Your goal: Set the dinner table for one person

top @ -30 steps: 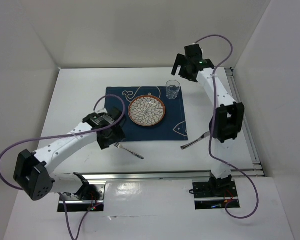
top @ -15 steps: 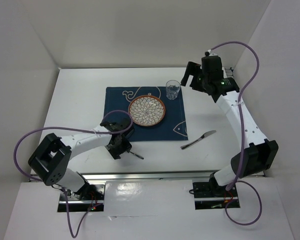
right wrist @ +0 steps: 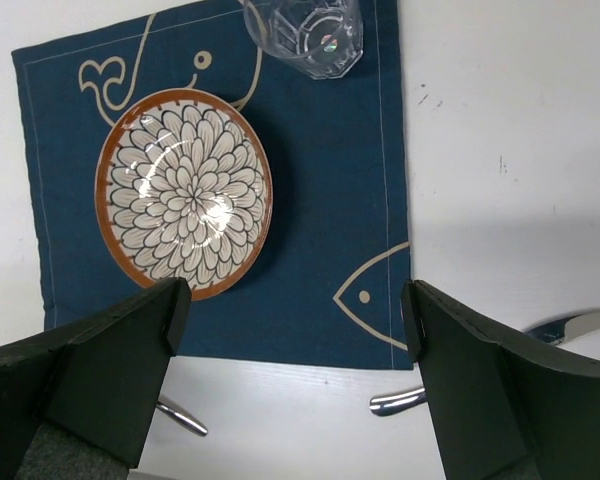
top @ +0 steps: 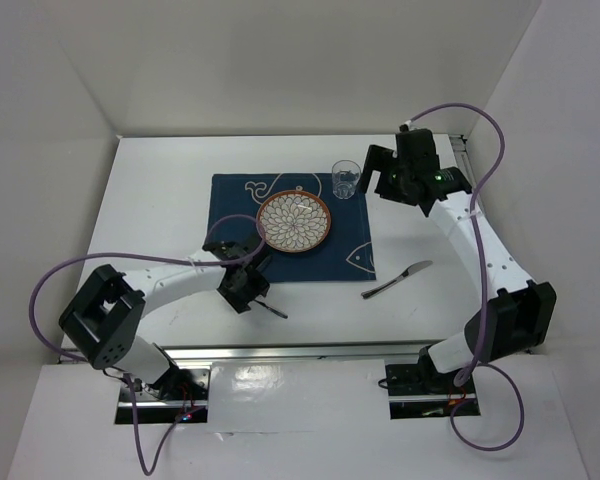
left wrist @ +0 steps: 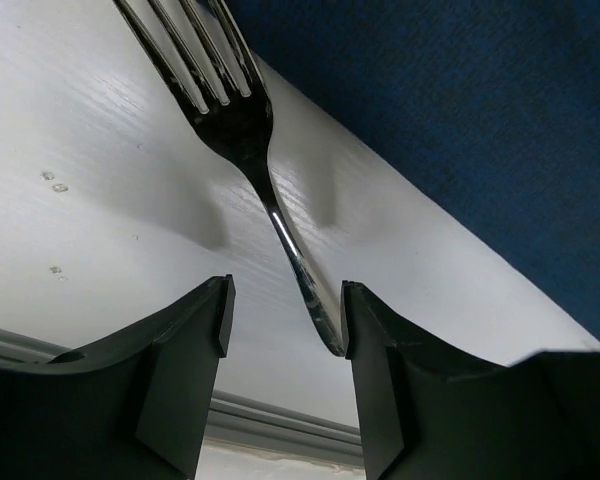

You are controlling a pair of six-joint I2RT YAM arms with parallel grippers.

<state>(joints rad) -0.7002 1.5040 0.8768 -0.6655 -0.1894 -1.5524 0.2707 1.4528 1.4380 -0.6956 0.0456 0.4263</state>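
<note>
1 silver metal fork [left wrist: 242,120]: flat on large white worktop [left wrist: 90,230], handle between parted left jaws, seemingly for pickup. Right jaws: apart, empty, over navy cloth placemat [right wrist: 320,220].

The fork [left wrist: 242,120] is polished metal, mirror-bright. The table [left wrist: 90,230] is smooth, with a faint grain. The placemat [right wrist: 320,230] is matt woven cloth, the plate [right wrist: 185,192] glossy and glazed, the glass [right wrist: 305,30] clear and shiny.
</note>
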